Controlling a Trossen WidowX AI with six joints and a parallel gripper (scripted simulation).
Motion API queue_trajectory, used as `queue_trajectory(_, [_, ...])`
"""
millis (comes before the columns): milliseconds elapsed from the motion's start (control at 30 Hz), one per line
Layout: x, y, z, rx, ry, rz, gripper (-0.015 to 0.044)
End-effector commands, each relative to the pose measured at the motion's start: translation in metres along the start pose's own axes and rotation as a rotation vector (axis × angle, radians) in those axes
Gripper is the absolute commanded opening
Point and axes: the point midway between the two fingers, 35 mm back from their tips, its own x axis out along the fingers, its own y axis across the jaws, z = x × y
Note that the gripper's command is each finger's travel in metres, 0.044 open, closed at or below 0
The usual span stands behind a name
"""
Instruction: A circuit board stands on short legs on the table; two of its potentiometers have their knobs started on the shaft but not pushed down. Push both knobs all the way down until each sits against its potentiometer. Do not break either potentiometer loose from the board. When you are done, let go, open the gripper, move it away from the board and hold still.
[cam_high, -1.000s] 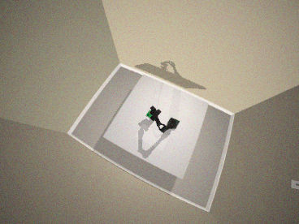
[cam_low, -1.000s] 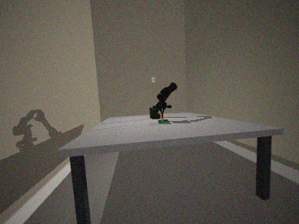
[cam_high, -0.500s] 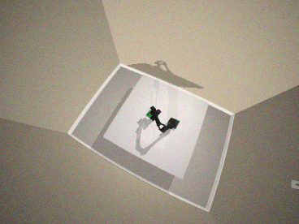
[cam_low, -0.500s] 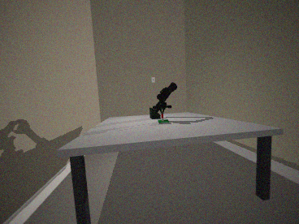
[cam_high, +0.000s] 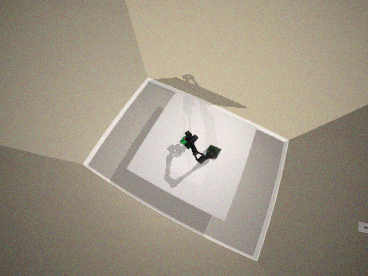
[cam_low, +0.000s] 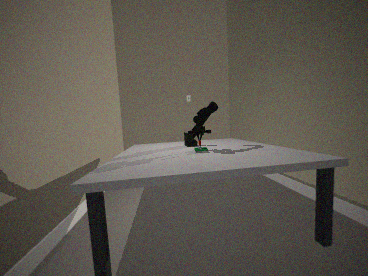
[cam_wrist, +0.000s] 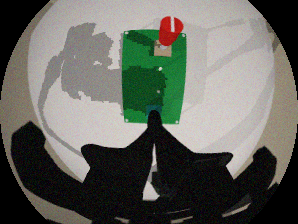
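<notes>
The green circuit board stands on the table. In the wrist view a red knob with a white line stands high over a tan potentiometer at the board's far end. A blue potentiometer shows at the near end, mostly hidden behind the fingertips. My gripper is shut, its tips together over the blue potentiometer. The second knob is not visible; the fingers may hide it. Whether the tips touch anything cannot be told.
The pale table carries the board and the arm's dark base. The base stands close to the board. Shadows of the arm fall over the board and the table.
</notes>
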Motion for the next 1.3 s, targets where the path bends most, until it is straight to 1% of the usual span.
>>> queue_trajectory(0, [0.01, 0.002, 0.001, -0.012, 0.016, 0.005, 0.0])
queue_trajectory(767, [0.011, 0.002, 0.001, -0.012, 0.016, 0.005, 0.0])
queue_trajectory(1267, [-0.011, 0.002, 0.002, -0.012, 0.016, 0.003, 0.0])
